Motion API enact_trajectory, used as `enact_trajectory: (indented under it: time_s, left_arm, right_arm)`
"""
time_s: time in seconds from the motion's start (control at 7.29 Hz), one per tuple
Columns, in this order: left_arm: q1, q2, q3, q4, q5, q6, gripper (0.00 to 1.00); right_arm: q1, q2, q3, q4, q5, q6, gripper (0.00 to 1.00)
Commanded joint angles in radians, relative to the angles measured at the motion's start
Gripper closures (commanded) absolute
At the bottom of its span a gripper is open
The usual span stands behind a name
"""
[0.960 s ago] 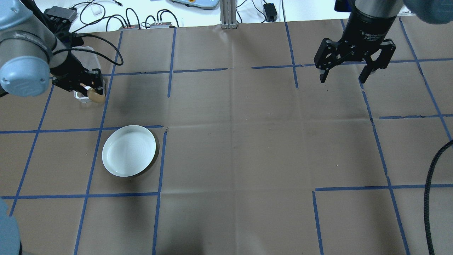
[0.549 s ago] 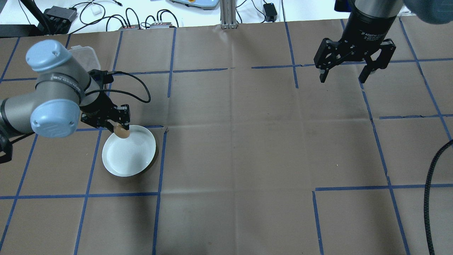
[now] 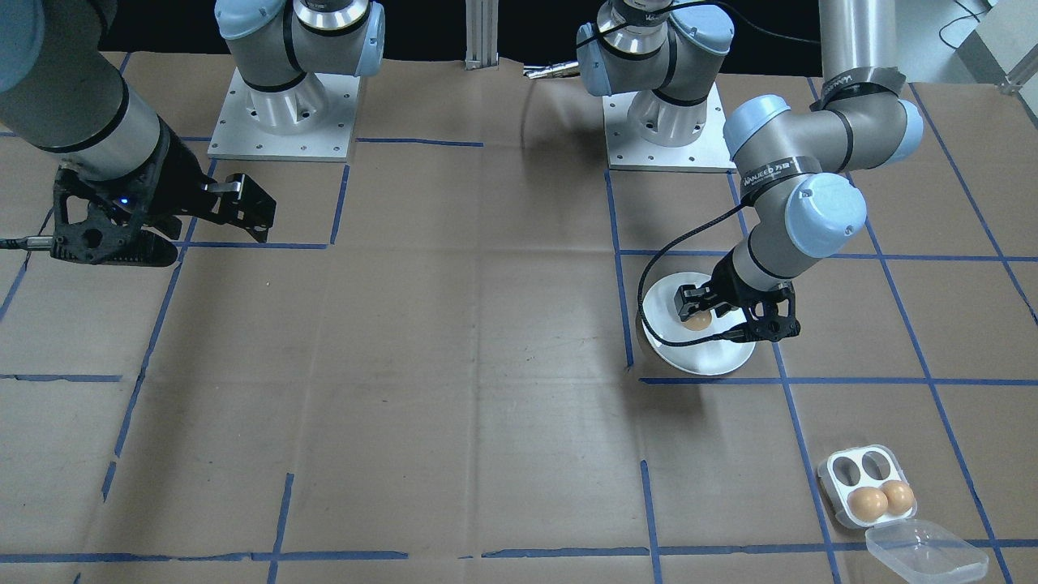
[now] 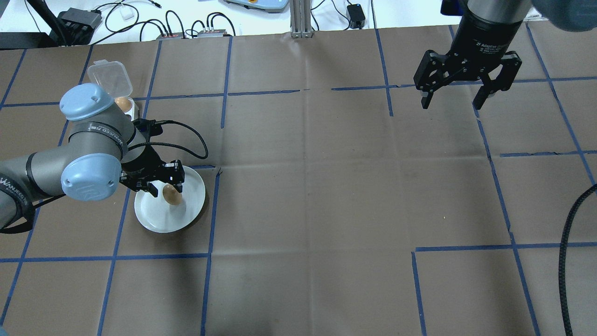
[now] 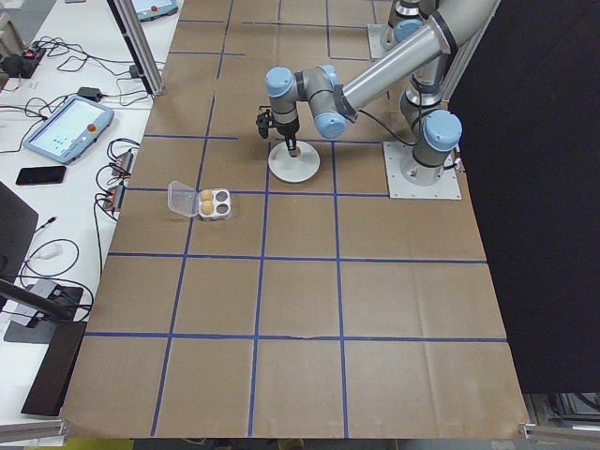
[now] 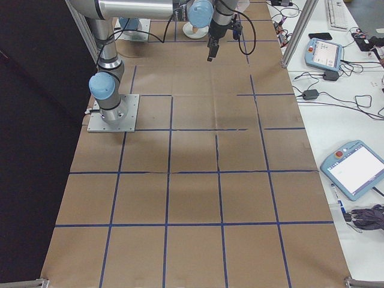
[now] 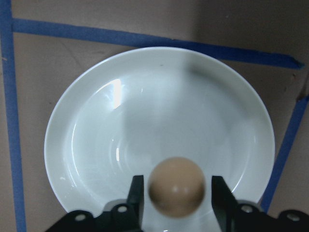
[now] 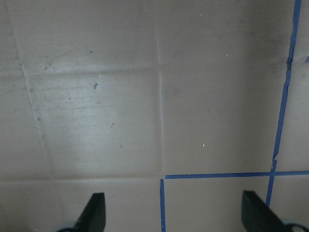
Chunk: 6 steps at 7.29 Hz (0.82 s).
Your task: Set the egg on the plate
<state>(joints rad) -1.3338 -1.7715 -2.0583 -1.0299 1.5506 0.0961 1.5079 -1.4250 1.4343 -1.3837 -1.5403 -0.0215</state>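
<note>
"WANJEED" reads on the left arm's sleeve; left gripper (image 4: 164, 186) pinches the egg (image 4: 172, 194) above the plate (image 4: 154, 219). Egg tray (image 3: 868, 485) holds two eggs. Right gripper (image 4: 454, 99) spread wide, empty.

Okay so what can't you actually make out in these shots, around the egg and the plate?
- Whether the egg touches the plate: left wrist view looks straight down, and the left gripper blocks its underside in the overhead view.
- Egg tray: mostly hidden behind the left arm in the overhead view.
- Egg and plate in the exterior right view: too small and blocked by the arms.
- Right gripper: only its fingertips show in its wrist view.
</note>
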Motion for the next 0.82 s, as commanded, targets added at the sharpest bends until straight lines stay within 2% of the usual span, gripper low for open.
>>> enact_trajectory:
  time_s: [0.0, 0.27, 0.41, 0.69]
  left_arm:
    - [0.001, 0.061, 0.033, -0.016, 0.005, -0.006, 0.00]
    - [-0.007, 0.183, 0.085, -0.068, 0.006, -0.013, 0.00]
    - [-0.015, 0.219, 0.140, -0.149, 0.000, -0.013, 0.00]
    - [-0.053, 0.212, 0.353, -0.368, -0.003, -0.051, 0.00]
  right_arm:
    - [0.000, 0.000, 0.000, 0.000, -0.001, 0.000, 0.00]
    - [0.000, 0.001, 0.000, 0.000, 0.000, 0.000, 0.00]
    - [0.000, 0.000, 0.000, 0.000, 0.000, 0.000, 0.00]
    - [0.000, 0.001, 0.000, 0.000, 0.000, 0.000, 0.00]
